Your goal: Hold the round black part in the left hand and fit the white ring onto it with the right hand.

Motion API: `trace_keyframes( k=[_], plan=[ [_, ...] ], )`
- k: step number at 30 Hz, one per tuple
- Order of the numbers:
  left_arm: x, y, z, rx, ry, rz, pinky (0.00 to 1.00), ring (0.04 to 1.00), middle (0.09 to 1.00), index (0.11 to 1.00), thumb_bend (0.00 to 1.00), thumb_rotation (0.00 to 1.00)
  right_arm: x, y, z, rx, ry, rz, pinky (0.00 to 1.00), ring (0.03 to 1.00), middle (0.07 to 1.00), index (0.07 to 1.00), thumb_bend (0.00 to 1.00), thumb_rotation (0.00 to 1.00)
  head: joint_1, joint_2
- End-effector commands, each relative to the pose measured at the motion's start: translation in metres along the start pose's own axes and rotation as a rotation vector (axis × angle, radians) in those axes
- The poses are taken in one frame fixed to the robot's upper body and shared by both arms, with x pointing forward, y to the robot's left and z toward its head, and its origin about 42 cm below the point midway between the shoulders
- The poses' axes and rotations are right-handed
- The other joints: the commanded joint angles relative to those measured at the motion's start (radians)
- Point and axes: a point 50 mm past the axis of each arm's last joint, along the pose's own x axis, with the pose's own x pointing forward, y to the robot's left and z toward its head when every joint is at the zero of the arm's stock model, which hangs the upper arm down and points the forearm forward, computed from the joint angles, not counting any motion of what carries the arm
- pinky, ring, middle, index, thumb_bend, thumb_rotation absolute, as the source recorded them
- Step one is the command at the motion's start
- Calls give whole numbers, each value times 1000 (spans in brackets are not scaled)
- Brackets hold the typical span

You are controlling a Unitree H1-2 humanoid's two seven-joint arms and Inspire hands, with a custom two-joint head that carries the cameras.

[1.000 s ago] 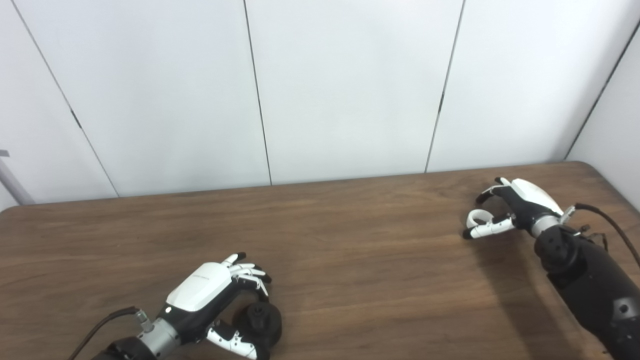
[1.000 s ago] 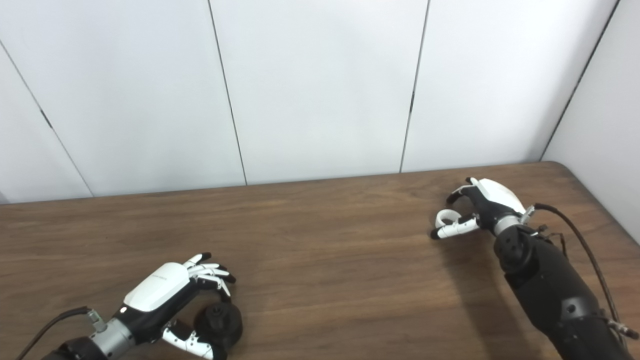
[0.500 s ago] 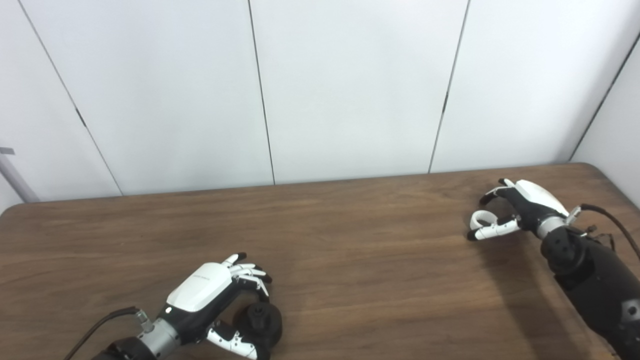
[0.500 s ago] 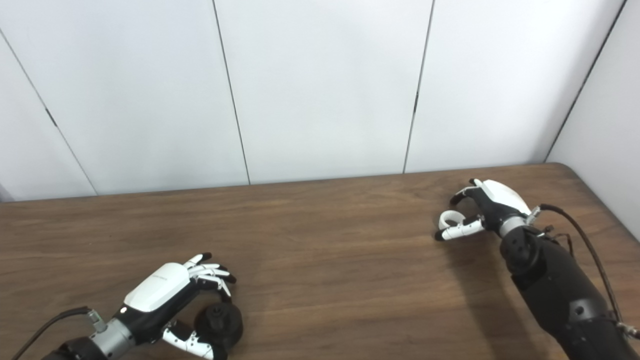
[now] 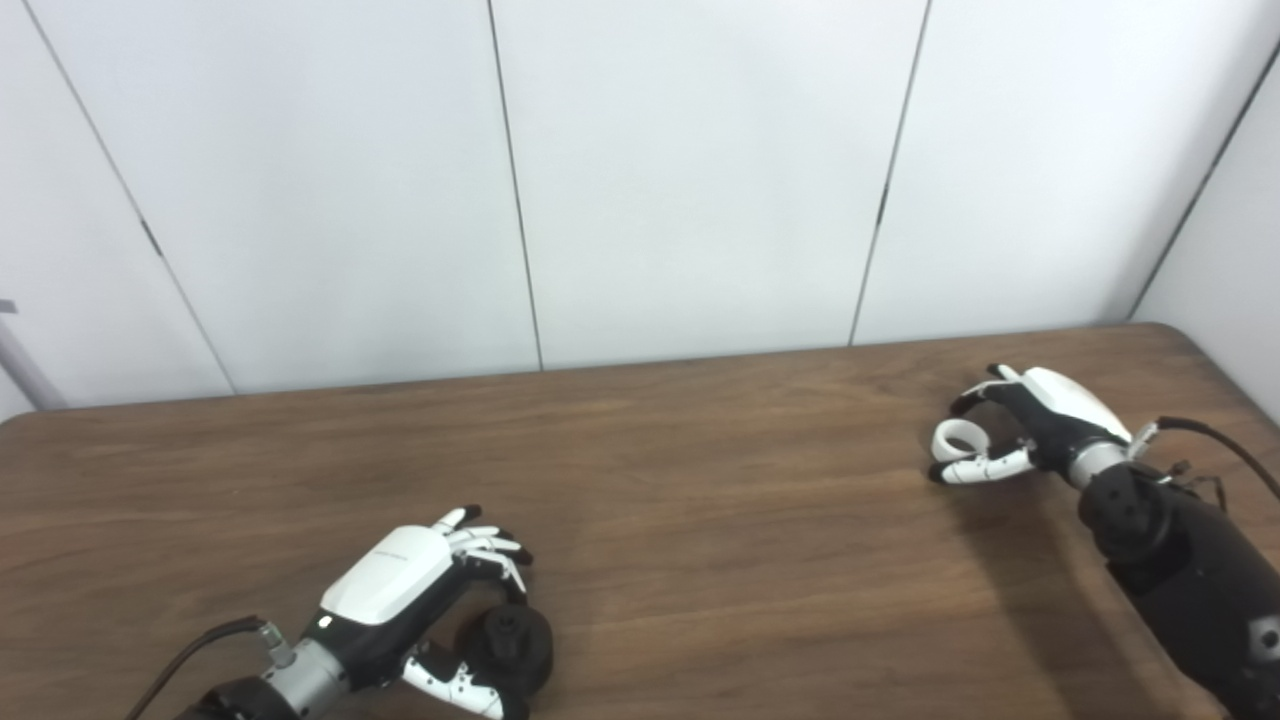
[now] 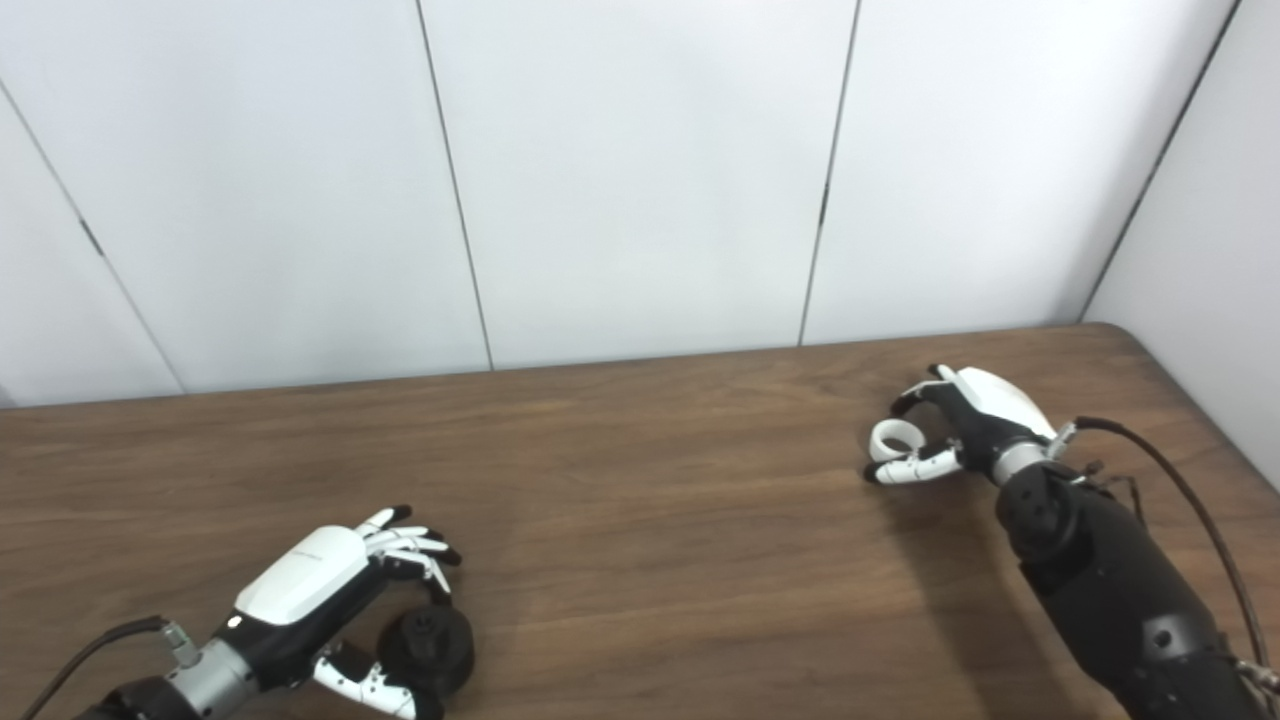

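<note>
White ring (image 5: 958, 438) lies between right hand's open fingers at table's (image 5: 700, 480) far right; round black part (image 5: 508, 640) is cupped by left hand (image 5: 400, 600) near left, well apart. Ring must be carried leftward and nearer.

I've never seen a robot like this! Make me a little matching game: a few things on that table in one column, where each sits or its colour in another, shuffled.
Things:
1. white ring
2. round black part
3. table
4. wall panels

Descriptions:
A. brown wood
B. between the left hand's fingers, near edge
C. white, behind the table
D. by the right hand's fingers, far right

Pairs: 1-D, 2-B, 3-A, 4-C
</note>
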Motion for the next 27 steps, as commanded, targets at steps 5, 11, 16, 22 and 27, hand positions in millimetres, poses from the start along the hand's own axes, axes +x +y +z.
trace_keyframes(
  k=[5,11,16,22,27],
  plan=[
    [5,21,-2,44,-30,45,1000,874,802,482,506,61,-12,-2,-16,-43,24,13,998,1000,1000,722,982,305,-1,0],
    [4,21,-2,37,-29,46,1000,874,801,482,506,62,-18,-2,-20,-36,38,14,997,1000,1000,723,973,290,-1,2],
    [3,20,-2,32,-27,46,1000,874,802,482,506,60,-21,-3,-26,-26,52,14,999,1000,1000,726,964,279,-3,1],
    [4,20,-2,33,-32,47,1000,875,802,482,506,61,-24,-3,-30,-23,48,8,1000,1000,1000,730,959,265,-3,1],
    [4,20,-1,34,-36,48,1000,876,800,482,506,61,-23,-3,-29,-26,43,-5,996,1000,1000,699,922,214,1,3]
  ],
)
